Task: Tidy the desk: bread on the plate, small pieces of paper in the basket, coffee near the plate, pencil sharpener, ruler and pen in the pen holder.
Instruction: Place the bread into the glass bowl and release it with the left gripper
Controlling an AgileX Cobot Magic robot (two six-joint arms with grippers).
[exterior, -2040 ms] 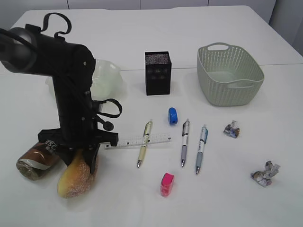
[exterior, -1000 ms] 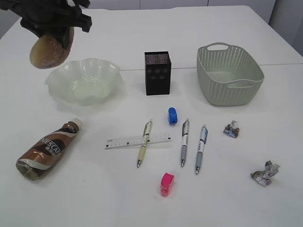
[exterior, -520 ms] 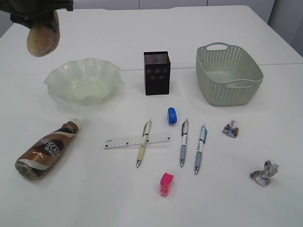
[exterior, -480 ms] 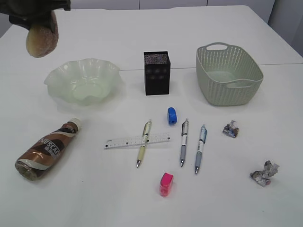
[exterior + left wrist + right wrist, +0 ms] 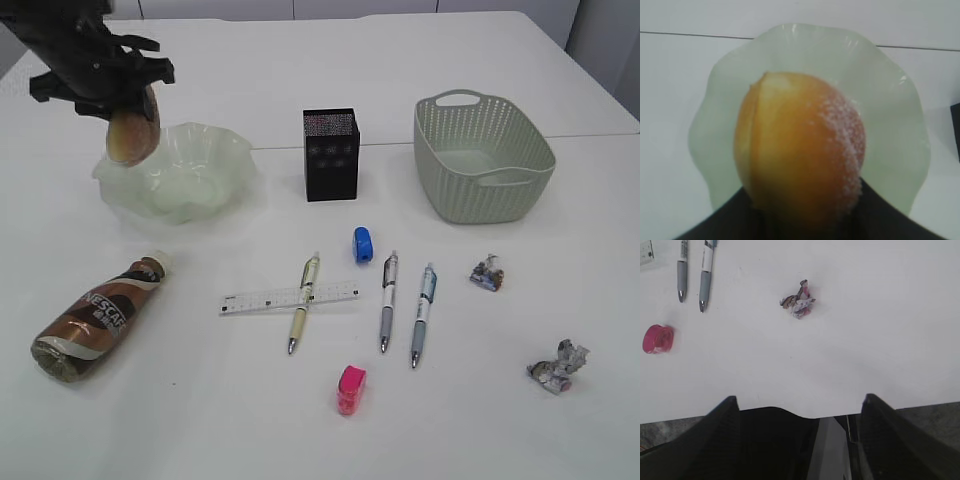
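Observation:
My left gripper (image 5: 118, 88) is shut on the golden-brown bread (image 5: 133, 134), which hangs end-down over the left part of the pale green plate (image 5: 215, 165). In the left wrist view the bread (image 5: 800, 150) fills the middle, with the plate (image 5: 892, 115) under it. The coffee (image 5: 98, 318) lies on its side at the front left. The ruler (image 5: 270, 298) and a pen (image 5: 303, 315) cross mid-desk, near two more pens (image 5: 386, 313). Blue (image 5: 363, 244) and pink (image 5: 351, 388) sharpeners and two paper balls (image 5: 487, 272) (image 5: 558, 366) lie loose. My right gripper (image 5: 800, 407) stands open and empty over the desk's near edge.
The black pen holder (image 5: 331, 153) and the grey-green basket (image 5: 484, 155) stand at the back. The right wrist view shows a paper ball (image 5: 798, 300), the pink sharpener (image 5: 657, 338) and two pen tips (image 5: 682, 275).
The left gripper has come down and to the right with the bread, from high above the desk's far left to just over the plate's left side. Nothing else moved.

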